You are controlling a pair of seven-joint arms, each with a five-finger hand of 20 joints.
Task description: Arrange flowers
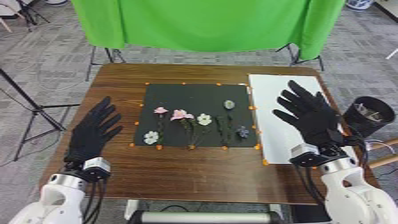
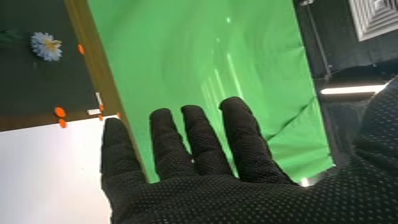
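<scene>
Several flowers lie on a dark green mat point(image 1: 169, 92): a small pink flower point(image 1: 161, 110), a larger pink flower point(image 1: 181, 115), white flowers point(image 1: 204, 119), point(image 1: 151, 137) and a bluish-purple flower point(image 1: 242, 132). A pale round flower point(image 1: 229, 105) lies near the mat's right side. The right hand point(image 1: 311, 117) is open over the white sheet point(image 1: 277, 90), right of the mat, touching no flower. The left hand point(image 1: 89, 135) is open over the table's left side. In the right wrist view the right hand point(image 2: 204, 195) has straight fingers, with a pale flower point(image 2: 46, 46) on the mat beyond.
The brown table point(image 1: 178, 175) carries small orange markers point(image 1: 265, 162) around the mat. A black bin point(image 1: 369, 114) stands beyond the table's right edge. A green cloth point(image 1: 209, 25) hangs behind the table. A black tripod point(image 1: 37, 107) stands at the left.
</scene>
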